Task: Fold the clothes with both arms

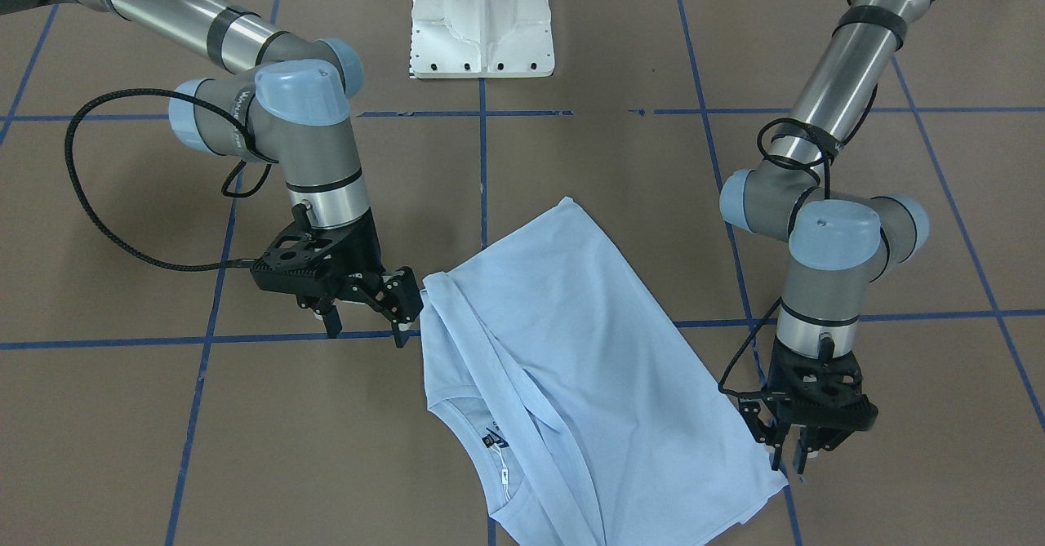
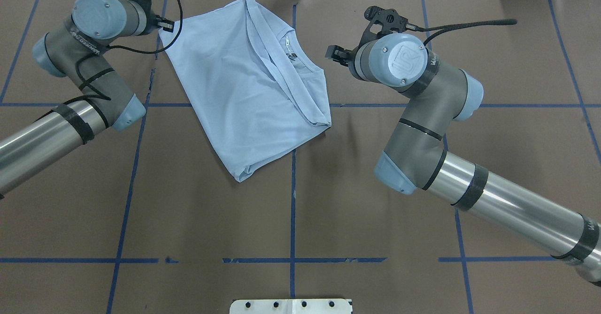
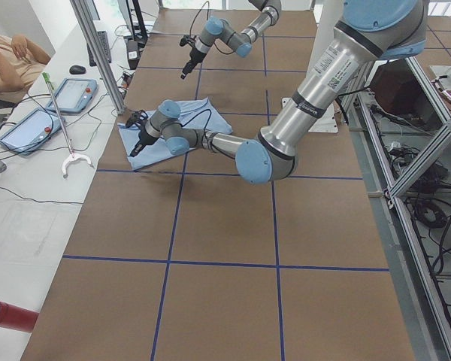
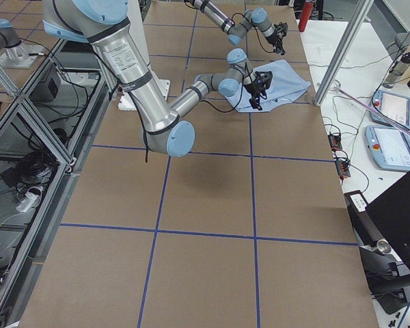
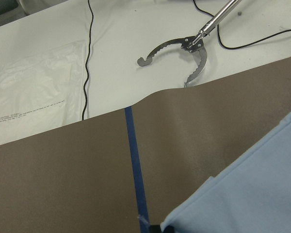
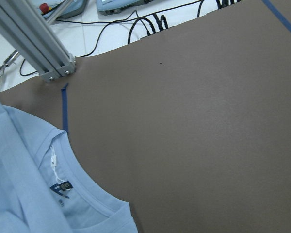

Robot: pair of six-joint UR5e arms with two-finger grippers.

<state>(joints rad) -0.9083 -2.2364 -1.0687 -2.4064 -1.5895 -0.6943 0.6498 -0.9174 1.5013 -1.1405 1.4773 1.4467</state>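
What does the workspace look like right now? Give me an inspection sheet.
Surface: brown table with a blue tape grid.
Job's things: light-blue T-shirt, partly folded, lying askew, collar showing.
Clutter: nothing seen on the table.
Grippers: right gripper open beside the shirt's folded edge; left gripper at a shirt corner, open or shut unclear.
Cables: black cable loops off the right wrist, apart from the shirt.
Surroundings: grabber tool, pendants and a seated person on the bench side beyond the table.

One pale-blue short-sleeved T-shirt lies between two black grippers, left gripper and right gripper; two silver-grey tubular arms; one white pedestal base.
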